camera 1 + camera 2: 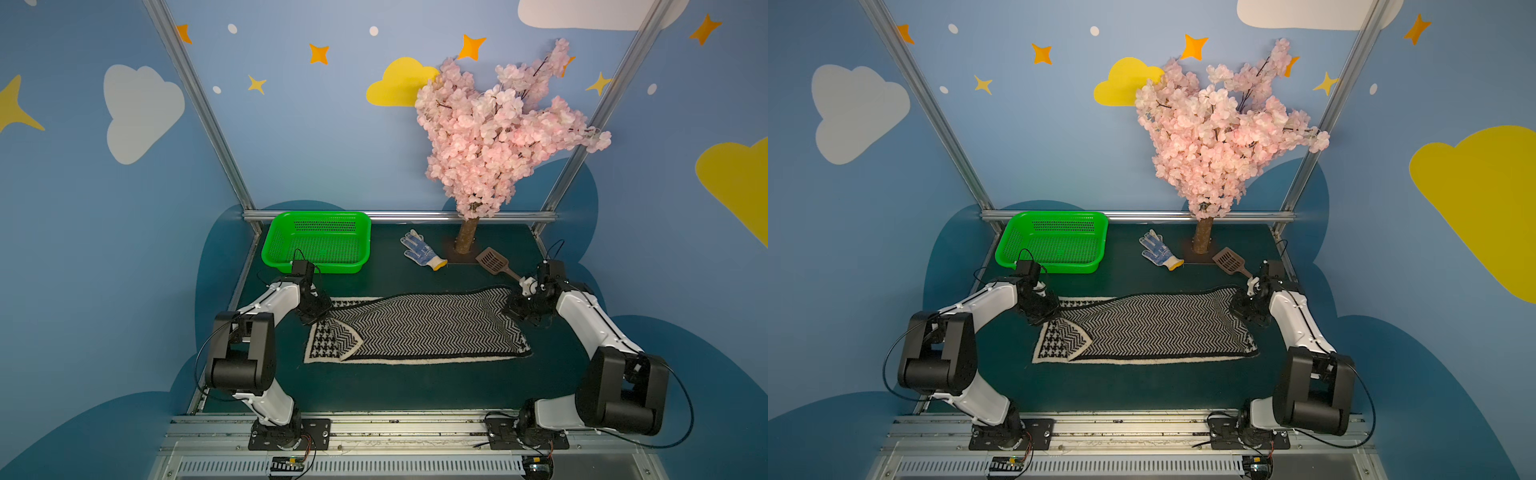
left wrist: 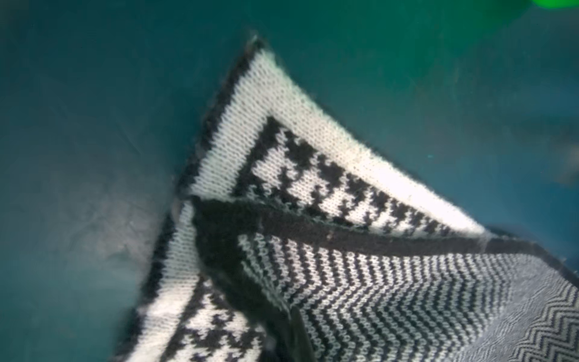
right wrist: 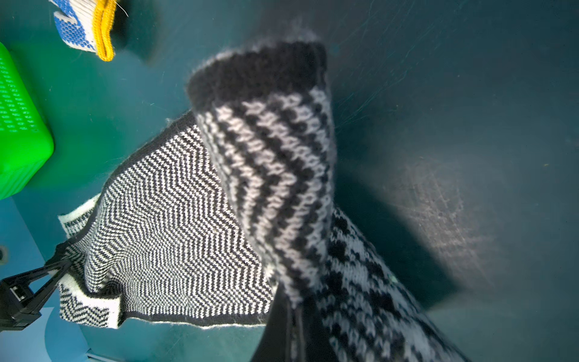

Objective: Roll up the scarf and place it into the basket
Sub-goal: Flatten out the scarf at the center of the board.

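Two strays, glove (image 1: 420, 250), scoop (image 1: 492, 262), behind scarf (image 1: 424, 328) near tree (image 1: 467, 239); left arm (image 1: 274, 299) fronts basket (image 1: 320, 215).

No words, numbers, labels or brand names could be read anywhere. The walls had only painted clouds and stars, with no letters on them.

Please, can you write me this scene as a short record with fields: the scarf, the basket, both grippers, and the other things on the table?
scarf: spread out on the table, zigzag side up, not rolled
basket: empty, at the far left, apart from the scarf
left gripper: shut on the scarf's far left corner
right gripper: shut on the scarf's far right corner, cloth lifted there
other things: dotted glove, brown scoop, pink blossom tree, all behind the scarf
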### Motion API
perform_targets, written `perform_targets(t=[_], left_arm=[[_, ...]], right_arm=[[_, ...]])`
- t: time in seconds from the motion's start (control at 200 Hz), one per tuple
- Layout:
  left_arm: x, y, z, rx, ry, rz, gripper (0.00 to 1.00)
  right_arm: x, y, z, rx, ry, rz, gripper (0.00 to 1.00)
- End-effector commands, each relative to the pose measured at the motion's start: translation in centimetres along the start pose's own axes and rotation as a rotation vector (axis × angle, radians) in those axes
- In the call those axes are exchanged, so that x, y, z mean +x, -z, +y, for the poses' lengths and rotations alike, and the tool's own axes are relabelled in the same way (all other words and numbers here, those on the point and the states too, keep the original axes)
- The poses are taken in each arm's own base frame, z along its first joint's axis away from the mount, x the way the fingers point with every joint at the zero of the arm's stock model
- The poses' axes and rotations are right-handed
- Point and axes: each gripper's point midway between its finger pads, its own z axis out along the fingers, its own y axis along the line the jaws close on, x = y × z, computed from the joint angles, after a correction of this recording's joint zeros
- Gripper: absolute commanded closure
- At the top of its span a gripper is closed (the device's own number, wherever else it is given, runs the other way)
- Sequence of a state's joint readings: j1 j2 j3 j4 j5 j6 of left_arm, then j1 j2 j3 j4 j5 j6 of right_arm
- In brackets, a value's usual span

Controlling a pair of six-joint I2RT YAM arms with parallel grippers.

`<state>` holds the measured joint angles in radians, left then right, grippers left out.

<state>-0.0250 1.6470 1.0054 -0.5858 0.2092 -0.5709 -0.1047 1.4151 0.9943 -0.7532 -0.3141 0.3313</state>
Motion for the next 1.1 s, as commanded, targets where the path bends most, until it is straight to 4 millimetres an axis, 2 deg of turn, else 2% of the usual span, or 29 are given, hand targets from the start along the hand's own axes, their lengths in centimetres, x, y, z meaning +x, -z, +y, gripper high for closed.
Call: perform_targets(t=[0.0,0.14,0.305,0.385,0.466,0.521,0.611,0.681,0.721,0.771,0.786,0.866,0.886,0.896,0.986,1.096], left_arm=[[-1.6,1.9,-1.7,0.047,-0.042,-0.081,0.97],[-3.2,4.3,-3.6,0.128,-0.107,-0.222,0.97],[-4.0,5.7,-4.8,0.240,-0.181,-0.395,0.97],[-4.1,6.2,-4.8,0.288,-0.195,-0.513,0.97],[-4.2,5.8,-3.7,0.275,-0.173,-0.570,0.95],[-4.1,5.1,-3.4,0.259,-0.175,-0.554,0.88],[-3.9,3.8,-2.1,0.183,-0.144,-0.496,0.70],[-3.8,3.3,-0.4,0.070,-0.097,-0.465,0.42],[-3.9,3.4,0.3,0.022,-0.084,-0.454,0.32],[-3.9,4.0,0.6,-0.024,-0.092,-0.450,0.30],[-3.8,4.2,0.6,-0.033,-0.094,-0.454,0.25],[-3.6,5.6,-0.1,-0.030,-0.115,-0.486,0.23],[-3.3,6.0,-0.4,-0.020,-0.120,-0.487,0.09],[-3.1,6.1,-0.6,-0.016,-0.124,-0.487,0.06],[-0.8,7.2,-2.1,-0.017,-0.168,-0.438,0.05],[3.0,7.2,-3.0,-0.088,-0.239,-0.348,0.04]], right_arm=[[0.8,0.2,-0.4,0.006,-0.001,0.019,1.00],[0.7,0.1,-1.0,0.012,-0.016,0.019,1.00],[0.9,0.1,-1.5,0.011,-0.030,0.022,1.00],[0.9,0.1,-1.6,0.005,-0.035,0.023,1.00],[0.8,0.1,-1.6,-0.002,-0.035,0.022,1.00],[0.8,0.1,-1.5,-0.011,-0.037,0.024,1.00],[0.8,0.1,-1.3,-0.018,-0.036,0.026,1.00],[0.9,0.1,-1.2,-0.027,-0.036,0.027,1.00],[0.9,0.2,-1.1,-0.028,-0.035,0.025,1.00],[0.9,0.2,-1.1,-0.029,-0.034,0.022,1.00],[0.8,0.2,-1.1,-0.030,-0.033,0.021,1.00],[0.8,0.1,-1.0,-0.038,-0.037,0.023,1.00],[0.8,0.1,-1.0,-0.039,-0.037,0.024,1.00],[0.8,0.1,-1.0,-0.040,-0.038,0.023,1.00],[0.7,-0.1,-1.0,-0.042,-0.036,0.022,1.00],[0.7,-0.4,-1.1,-0.040,-0.038,0.029,1.00]])
